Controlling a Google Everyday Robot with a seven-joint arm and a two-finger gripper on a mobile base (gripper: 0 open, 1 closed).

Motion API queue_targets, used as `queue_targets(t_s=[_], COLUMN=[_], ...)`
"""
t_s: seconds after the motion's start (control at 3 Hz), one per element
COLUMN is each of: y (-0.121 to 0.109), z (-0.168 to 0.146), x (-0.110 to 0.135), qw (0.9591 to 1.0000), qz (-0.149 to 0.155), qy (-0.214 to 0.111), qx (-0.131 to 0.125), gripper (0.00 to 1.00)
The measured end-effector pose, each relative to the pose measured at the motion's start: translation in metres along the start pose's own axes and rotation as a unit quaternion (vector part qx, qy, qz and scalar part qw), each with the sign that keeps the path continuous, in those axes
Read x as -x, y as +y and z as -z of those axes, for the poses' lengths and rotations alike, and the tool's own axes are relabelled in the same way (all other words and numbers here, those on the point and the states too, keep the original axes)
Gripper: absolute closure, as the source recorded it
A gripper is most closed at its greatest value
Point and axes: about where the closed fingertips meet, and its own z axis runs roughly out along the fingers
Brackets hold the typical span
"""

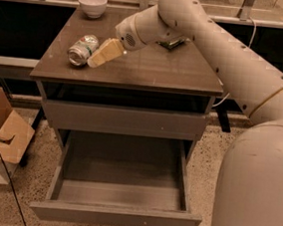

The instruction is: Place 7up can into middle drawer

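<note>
The 7up can (pixel 82 49) lies on its side on the left part of the brown cabinet top (pixel 151 68). My gripper (pixel 103 55) hangs low over the top just to the right of the can, its tan tip right beside or touching the can. The middle drawer (pixel 121 170) is pulled out wide below, and its smooth grey floor is bare. The arm reaches in from the right over the cabinet top.
A white bowl (pixel 92 5) stands at the back left of the top. A flat green bag (pixel 171 43) lies partly under the arm at the back. A closed grey drawer front (pixel 123 119) sits above the open drawer. A cardboard box (pixel 4 139) stands on the floor at the left.
</note>
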Motion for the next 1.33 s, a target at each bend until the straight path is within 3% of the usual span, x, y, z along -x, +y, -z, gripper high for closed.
queue_targets(t_s=[0.33, 1.33], y=[-0.012, -0.023], z=[-0.026, -0.097], x=[0.010, 0.027], qw=[0.9989, 0.9954], qz=[-0.008, -0.018], qy=[-0.045, -0.086], qx=[-0.003, 0.039], gripper=[0.00, 0.00])
